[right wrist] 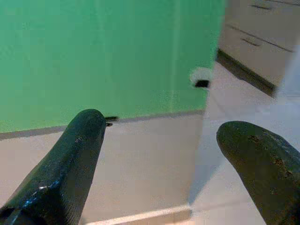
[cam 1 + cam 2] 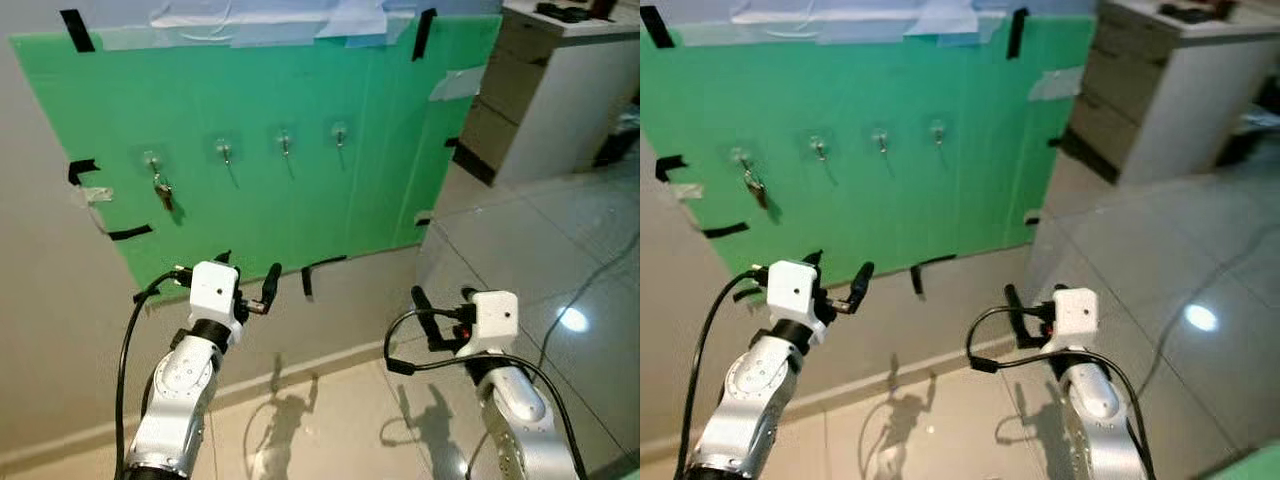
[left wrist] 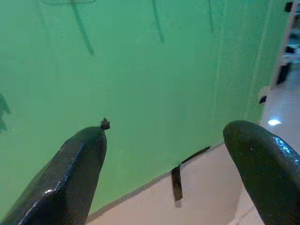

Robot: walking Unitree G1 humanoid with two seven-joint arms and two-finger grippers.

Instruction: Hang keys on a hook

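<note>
A green board (image 2: 300, 90) is taped to the wall and carries a row of several clear hooks. The keys (image 2: 163, 191) hang from the leftmost hook (image 2: 152, 160); the other hooks, such as the second one (image 2: 224, 150), are bare. My left gripper (image 2: 247, 282) is raised below the board's lower edge, open and holding nothing, well below and right of the keys. My right gripper (image 2: 441, 298) hovers lower at the right, also open and empty. In the left wrist view both fingers (image 3: 75, 168) frame bare green board.
A white cabinet (image 2: 545, 90) stands at the right past the board's edge. Glossy tile floor (image 2: 560, 260) spreads below and right. Black tape strips (image 2: 325, 265) hold the board's lower edge. A baseboard runs along the wall under my arms.
</note>
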